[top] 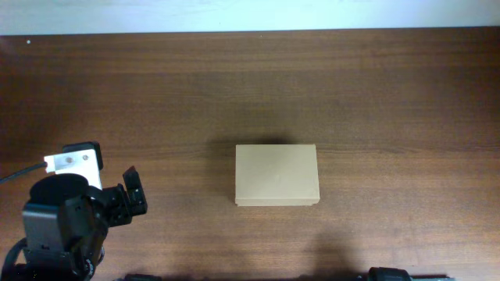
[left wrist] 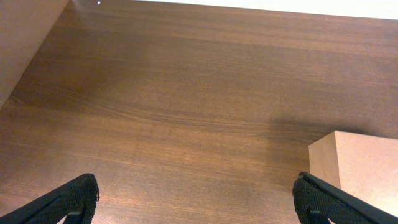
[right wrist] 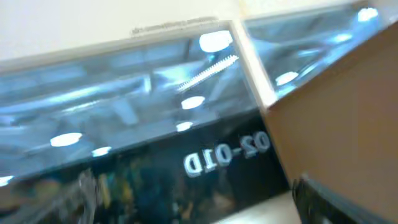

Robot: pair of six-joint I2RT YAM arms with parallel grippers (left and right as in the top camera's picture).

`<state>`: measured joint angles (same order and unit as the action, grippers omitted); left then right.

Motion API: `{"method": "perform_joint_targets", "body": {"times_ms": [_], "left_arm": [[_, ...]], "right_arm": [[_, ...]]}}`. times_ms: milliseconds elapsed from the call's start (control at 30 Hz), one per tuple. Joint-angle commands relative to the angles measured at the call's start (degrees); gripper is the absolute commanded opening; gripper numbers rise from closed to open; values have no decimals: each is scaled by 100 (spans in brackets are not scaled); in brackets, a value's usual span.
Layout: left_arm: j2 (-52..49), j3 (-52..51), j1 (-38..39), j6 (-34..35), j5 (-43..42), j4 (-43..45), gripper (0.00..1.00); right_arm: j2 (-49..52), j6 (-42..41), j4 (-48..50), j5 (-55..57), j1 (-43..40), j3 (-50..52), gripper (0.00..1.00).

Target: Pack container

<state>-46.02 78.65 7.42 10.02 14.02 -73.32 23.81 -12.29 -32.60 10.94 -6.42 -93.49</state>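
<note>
Item 1: left arm (top: 62, 222), black, folded low at the near left corner, with a white block at the wrist. Left tool (left wrist: 196, 202): 2 fingers spread wide, nothing between them, angled forward and down.

Item 2: right arm (top: 391, 274), only a dark sliver at the near edge of the overhead view. Right tool (right wrist: 211, 200): 2 fingers wide apart, empty; wrist view tilted and blurred.

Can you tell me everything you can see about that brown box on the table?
The box is small, rectangular and tan-brown. It looks like plain cardboard with no marks or print. It is closed, with its top flat and smooth. It sits level near the middle of the dark wooden table, with its long sides running left to right. Nothing lies on it, and only the table touches it. The left wrist camera catches just one corner of it.
</note>
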Motion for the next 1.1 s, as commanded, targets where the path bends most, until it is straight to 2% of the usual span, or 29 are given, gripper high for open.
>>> {"method": "perform_joint_targets", "body": {"times_ms": [0,267,367,867,1067], "left_arm": [[-20,79,-24,-92,79,-9,100],[-20,79,-24,-92,79,-9,100],[-17,79,-24,-92,79,-9,99],[-17,79,-24,-92,79,-9,99],[-17,79,-24,-92,79,-9,100]], "right_arm": [[-629,140,507,-894,-42,1644,99],[-1902,138,1600,-1506,-42,5259,99],[-2221,162,1923,-1497,-42,6089,99],[-2358,179,2380,-1482,-42,8535,99],[-2358,179,2409,-1390,-42,8937,99]]}}
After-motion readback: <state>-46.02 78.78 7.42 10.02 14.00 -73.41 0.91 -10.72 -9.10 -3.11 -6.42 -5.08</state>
